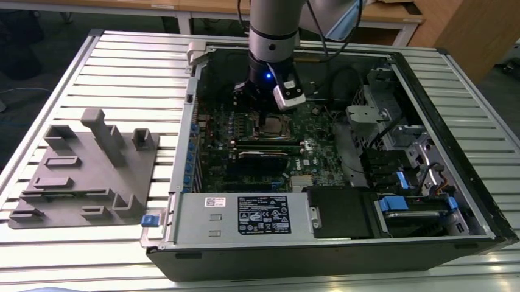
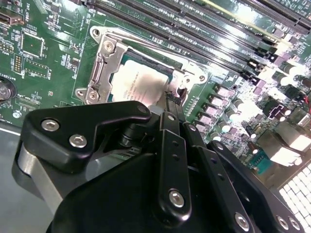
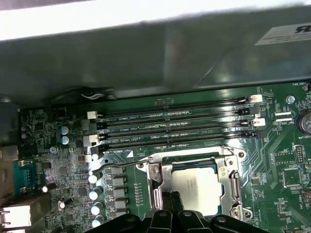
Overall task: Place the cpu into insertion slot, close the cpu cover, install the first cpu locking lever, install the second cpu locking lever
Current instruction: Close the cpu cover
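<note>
We see the tool (image 2: pixel 171 100) pinched closed at the near edge of the lowered cpu cover (image 2: pixel 103 65); just beyond, the cpu (image 2: pixel 138 82) lies flat.

My silver-grey tubular metal arm (image 1: pixel 274 27) hangs straight down, wrist vertical, a blue light (image 1: pixel 267 76) glowing on it. My black bolted jaws point downward, their tips (image 2: pixel 171 104) pressed together.
</note>
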Tool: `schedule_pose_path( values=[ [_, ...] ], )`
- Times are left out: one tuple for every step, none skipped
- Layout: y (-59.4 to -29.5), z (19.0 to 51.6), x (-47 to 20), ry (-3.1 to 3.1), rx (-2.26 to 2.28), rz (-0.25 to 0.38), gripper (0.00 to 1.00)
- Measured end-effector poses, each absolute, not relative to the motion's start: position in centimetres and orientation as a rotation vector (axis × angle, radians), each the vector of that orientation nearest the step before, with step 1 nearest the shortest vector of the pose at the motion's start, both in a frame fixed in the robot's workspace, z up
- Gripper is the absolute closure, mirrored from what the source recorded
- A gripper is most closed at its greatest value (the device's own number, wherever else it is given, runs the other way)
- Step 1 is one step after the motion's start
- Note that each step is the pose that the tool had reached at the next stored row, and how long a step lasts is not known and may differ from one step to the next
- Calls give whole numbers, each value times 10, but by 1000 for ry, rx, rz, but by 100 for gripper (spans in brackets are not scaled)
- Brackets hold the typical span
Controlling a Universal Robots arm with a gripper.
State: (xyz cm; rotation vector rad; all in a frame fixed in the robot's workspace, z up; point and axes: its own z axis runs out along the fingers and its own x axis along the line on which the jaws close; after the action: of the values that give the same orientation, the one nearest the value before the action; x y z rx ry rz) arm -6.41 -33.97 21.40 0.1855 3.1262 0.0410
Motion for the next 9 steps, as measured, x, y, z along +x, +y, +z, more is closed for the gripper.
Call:
schedule_pose_path(
  values=[
    [-340,214,-65,3121,184,42,89],
    [-340,213,-66,3116,183,43,89],
    [-340,213,-66,3114,182,44,89],
    [-340,213,-67,3113,182,44,89],
    [-340,213,-68,3112,182,44,89],
    [-340,213,-69,3112,182,44,89],
    [-340,213,-70,3111,182,45,89],
    [-340,212,-70,3110,182,44,89],
    [-340,212,-71,3109,182,44,89]
  ],
)
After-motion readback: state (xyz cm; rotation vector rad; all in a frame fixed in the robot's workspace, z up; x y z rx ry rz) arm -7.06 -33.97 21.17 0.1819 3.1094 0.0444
